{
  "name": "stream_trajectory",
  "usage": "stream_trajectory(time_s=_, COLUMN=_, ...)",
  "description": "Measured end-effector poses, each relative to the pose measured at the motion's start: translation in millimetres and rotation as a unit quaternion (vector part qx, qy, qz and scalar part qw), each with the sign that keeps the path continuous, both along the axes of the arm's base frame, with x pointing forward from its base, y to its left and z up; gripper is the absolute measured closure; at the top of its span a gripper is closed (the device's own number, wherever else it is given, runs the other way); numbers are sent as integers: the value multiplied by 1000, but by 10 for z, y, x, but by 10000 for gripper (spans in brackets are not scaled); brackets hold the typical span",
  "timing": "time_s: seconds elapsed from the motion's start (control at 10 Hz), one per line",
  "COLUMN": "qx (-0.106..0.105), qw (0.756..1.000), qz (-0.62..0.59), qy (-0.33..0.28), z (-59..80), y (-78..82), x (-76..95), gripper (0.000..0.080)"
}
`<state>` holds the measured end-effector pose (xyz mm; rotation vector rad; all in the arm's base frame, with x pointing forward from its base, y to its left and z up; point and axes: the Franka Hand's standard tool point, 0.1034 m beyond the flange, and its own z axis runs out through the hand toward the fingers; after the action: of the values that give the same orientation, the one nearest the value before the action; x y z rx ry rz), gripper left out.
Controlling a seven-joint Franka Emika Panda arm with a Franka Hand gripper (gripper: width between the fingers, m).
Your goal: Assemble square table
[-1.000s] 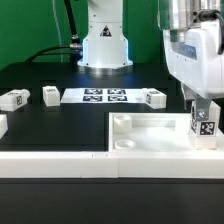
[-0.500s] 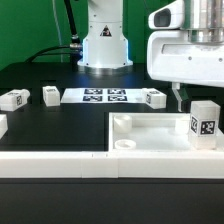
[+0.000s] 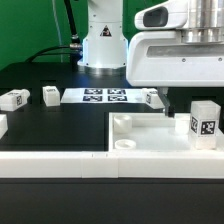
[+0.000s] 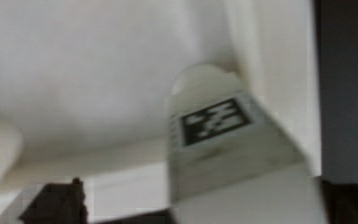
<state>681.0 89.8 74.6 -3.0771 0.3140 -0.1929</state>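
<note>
Hovering above the square top (image 3: 150, 135), my hand (image 3: 168, 98) is spread wide and carries nothing; the wrist view shows its dark fingertips (image 4: 60, 200) well apart. The top lies against the border wall (image 3: 50, 160), which runs along the worktop edge nearest the exterior camera, toward the exterior view's right. One standing leg (image 3: 205, 120) is upright in the top's corner at the exterior view's right, clear of my fingers. I cannot tell whether it is fully seated. More loose legs (image 3: 50, 95) lie near the far edge, on either side of the marker board (image 3: 105, 96).

I judge these parts to be light, stiff, smooth plastic. The top could skate if I push it, so the wall behind it helps. I would pinch a leg across its flat sides near mid-height, squarely, since slick faces may twist out.
</note>
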Motion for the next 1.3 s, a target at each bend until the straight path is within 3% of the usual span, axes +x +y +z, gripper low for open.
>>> stream_trajectory(time_s=0.1, qx=3, qw=1000, qz=-24, qy=1, z=-1, y=13, x=-2, gripper=236)
stream_trajectory(time_s=0.2, qx=5, qw=999, qz=-37, qy=1, z=-1, y=11, x=-2, gripper=372)
stream_trajectory(time_s=0.3, qx=5, qw=999, qz=-41, qy=1, z=-1, y=9, x=-2, gripper=372)
stream_trajectory(time_s=0.4, qx=11, qw=997, qz=-82, qy=3, z=-4, y=11, x=-3, gripper=511)
stream_trajectory(time_s=0.7, qx=24, qw=982, qz=-187, qy=7, z=-6, y=16, x=-5, gripper=511)
stream_trajectory(time_s=0.8, qx=34, qw=962, qz=-272, qy=13, z=-6, y=50, x=-10, gripper=511)
stream_trajectory(time_s=1.1, qx=57, qw=866, qz=-496, qy=27, z=-17, y=30, x=-26, gripper=511)
stream_trajectory(time_s=1.3, qx=87, qw=776, qz=-624, qy=42, z=-21, y=24, x=-48, gripper=509)
